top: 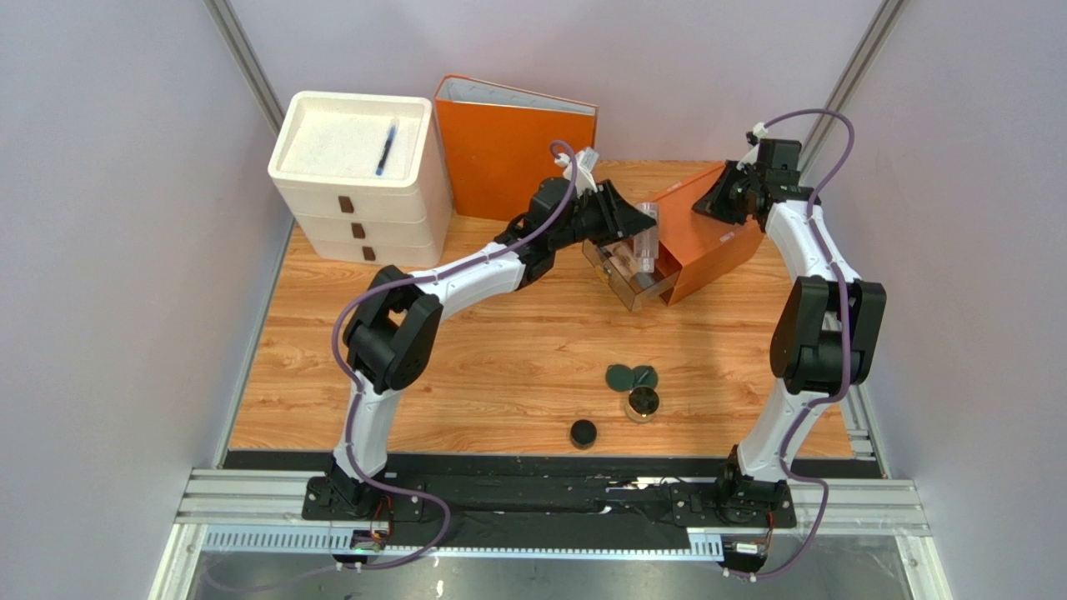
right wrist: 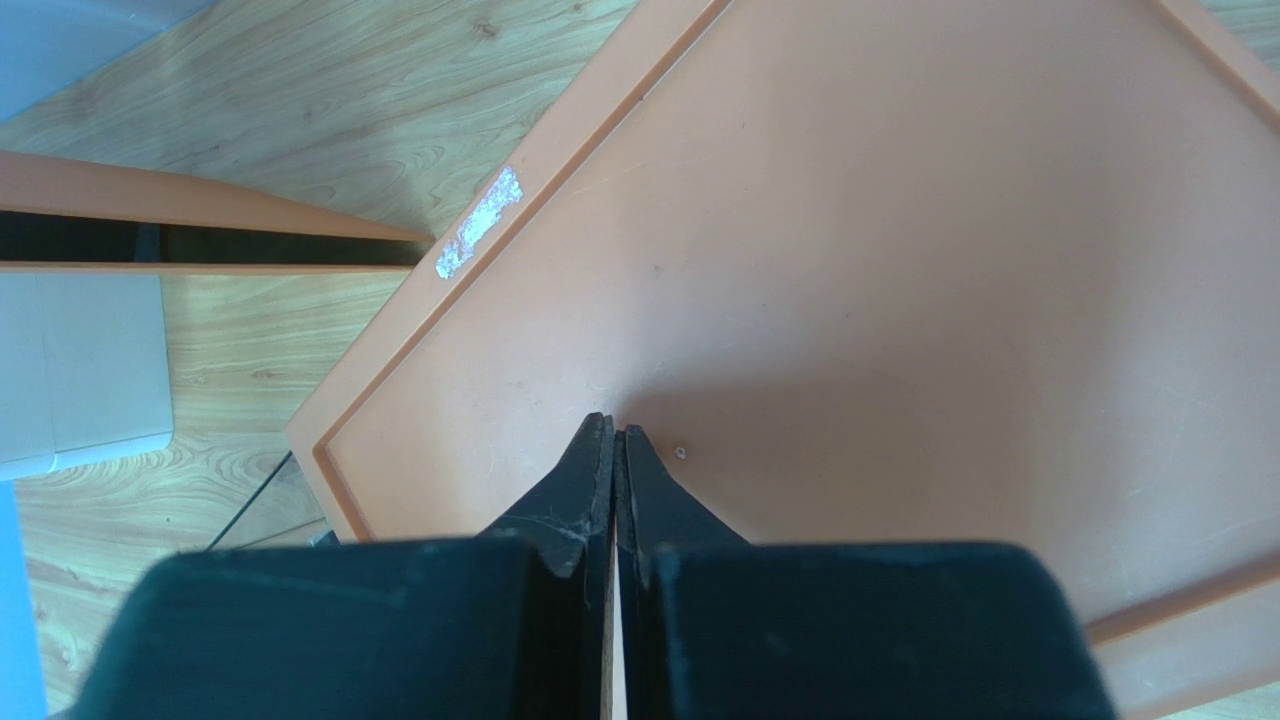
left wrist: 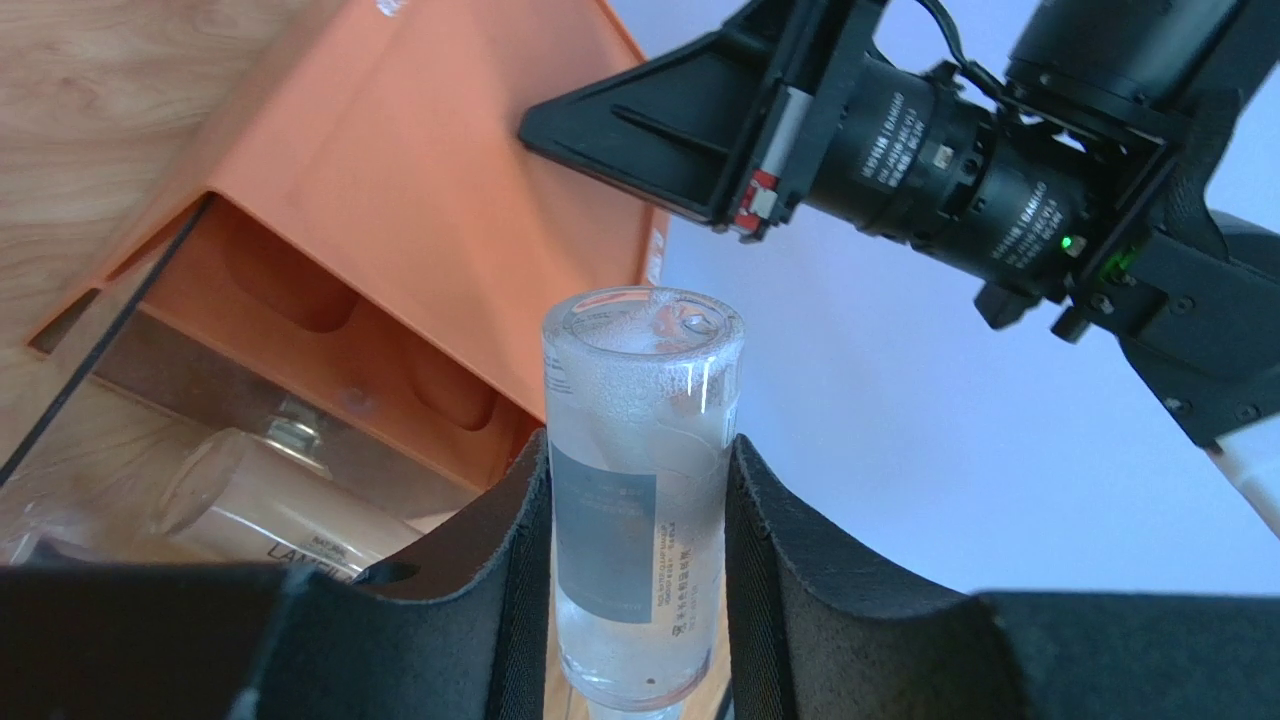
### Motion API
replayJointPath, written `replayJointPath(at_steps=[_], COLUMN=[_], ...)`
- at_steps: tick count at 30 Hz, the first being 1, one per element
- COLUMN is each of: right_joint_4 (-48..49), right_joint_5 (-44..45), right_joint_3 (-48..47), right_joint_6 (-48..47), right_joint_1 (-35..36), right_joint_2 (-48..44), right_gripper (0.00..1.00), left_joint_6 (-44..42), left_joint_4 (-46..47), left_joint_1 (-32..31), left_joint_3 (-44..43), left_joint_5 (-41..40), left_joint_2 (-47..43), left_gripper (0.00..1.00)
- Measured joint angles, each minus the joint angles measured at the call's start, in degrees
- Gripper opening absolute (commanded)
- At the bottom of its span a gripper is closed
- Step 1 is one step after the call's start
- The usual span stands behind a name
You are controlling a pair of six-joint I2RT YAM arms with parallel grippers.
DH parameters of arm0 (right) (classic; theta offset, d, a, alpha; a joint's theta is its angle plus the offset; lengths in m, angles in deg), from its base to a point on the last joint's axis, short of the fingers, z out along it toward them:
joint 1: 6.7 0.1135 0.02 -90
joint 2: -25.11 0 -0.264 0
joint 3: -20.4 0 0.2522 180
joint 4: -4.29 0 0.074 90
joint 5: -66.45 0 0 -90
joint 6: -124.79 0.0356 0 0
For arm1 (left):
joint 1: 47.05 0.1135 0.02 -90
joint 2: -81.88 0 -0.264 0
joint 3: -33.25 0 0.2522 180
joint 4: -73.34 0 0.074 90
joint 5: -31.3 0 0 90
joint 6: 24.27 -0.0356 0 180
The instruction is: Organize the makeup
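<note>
Makeup is in two groups. Clear tube (left wrist: 643,375) stands upright between the fingers of the left gripper (left wrist: 639,465), pads against both sides of it, so gripped, cap end down. It sits right at the open front of the orange organizer (top: 714,256), far centre-right of the desk (top: 501,363).

Beige foundation bottle (left wrist: 286,510) lies on its side in the clear compartment at the organizer's front, just beside the tube. Left wrist view shows only one bottle clearly; can't tell how many more are there.

Loose items lie on the near-centre desk, well apart from the organizer. Dark green twin-disc compact (top: 633,376) lies flat. Small gold-rimmed jar (top: 643,403) is just on its near side, touching or almost touching it. Black round pot (top: 584,434) sits a bit to the left of the jar and nearer the arm bases, on its own.

Right gripper (right wrist: 616,443) is closed, fingers pressed together with nothing between them, tips at the organizer's flat orange outer panel. Contact looks likely from the right wrist view, not certain.

Other stuff: white drawer unit (top: 363,200) at the far left with a blue pen (top: 386,150) on top, and an orange binder (top: 501,150) standing just right of it, behind the left arm.
</note>
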State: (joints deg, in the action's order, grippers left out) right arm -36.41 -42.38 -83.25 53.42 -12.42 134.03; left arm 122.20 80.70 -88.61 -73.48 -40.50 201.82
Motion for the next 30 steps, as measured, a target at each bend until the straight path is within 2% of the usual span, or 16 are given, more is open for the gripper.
replayJointPath(at_steps=[1, 2, 7, 8, 9, 10, 15, 17, 20, 23, 24, 25, 26, 30], right_joint_4=[0.0, 0.02, 0.02, 0.02, 0.02, 0.02, 0.07, 0.11, 0.13, 0.13, 0.13, 0.13, 0.13, 0.17], right_joint_5=[-0.02, 0.0, -0.02, -0.02, -0.02, -0.02, -0.11, -0.13, -0.15, -0.15, -0.17, -0.15, -0.15, -0.15], right_joint_3=[0.0, 0.0, 0.0, 0.0, 0.0, 0.0, 0.0, 0.0, 0.02, 0.02, 0.02, 0.02, 0.04, 0.04], right_joint_6=[0.0, 0.0, 0.0, 0.0, 0.0, 0.0, 0.02, 0.0, 0.0, 0.0, 0.0, 0.0, 0.0, 0.02], right_joint_1=[0.0, 0.0, 0.0, 0.0, 0.0, 0.0, 0.0, 0.0, 0.0, 0.0, 0.0, 0.0, 0.0, 0.0], right_joint_2=[0.0, 0.0, 0.0, 0.0, 0.0, 0.0, 0.0, 0.0, 0.0, 0.0, 0.0, 0.0, 0.0, 0.0], right_gripper=[0.0, 0.0, 0.0, 0.0, 0.0, 0.0, 0.0, 0.0, 0.0, 0.0, 0.0, 0.0, 0.0, 0.0], left_joint_6=[0.0, -0.04, -1.51, -1.77, -1.99, -1.99, -2.45, -2.73, -3.89, -5.79, -7.28, -8.13, -8.98, -13.57], left_joint_4=[-0.37, -0.57, -3.87, -4.59, -5.4, -5.79, -6.47, -6.43, -6.32, -6.4, -6.45, -6.6, -6.71, -6.67], left_joint_1=[-0.09, -0.2, -0.35, -0.35, -0.37, -0.35, -0.33, -0.35, -0.35, -0.31, -0.26, -0.17, -0.02, 0.44], left_joint_3=[0.0, 0.0, -0.17, -0.24, -0.39, -0.52, -1.73, -2.01, -1.68, 0.52, 1.92, 3.06, 4.33, 11.52], left_joint_5=[-0.85, -1.86, -4.68, -5.14, -5.6, -5.97, -6.86, -6.97, -7.13, -7.32, -7.34, -7.26, -6.91, -5.62], left_joint_2=[0.0, -0.02, -0.04, -0.04, -0.04, -0.04, -0.04, -0.13, -0.96, -3.58, -5.16, -6.56, -8.07, -15.32], left_gripper=[0.41, 0.45, 0.53, 0.65, 0.7, 0.99, 0.99, 0.95, 0.8, 0.45, 0.2, 0.06, 0.0, 0.0])
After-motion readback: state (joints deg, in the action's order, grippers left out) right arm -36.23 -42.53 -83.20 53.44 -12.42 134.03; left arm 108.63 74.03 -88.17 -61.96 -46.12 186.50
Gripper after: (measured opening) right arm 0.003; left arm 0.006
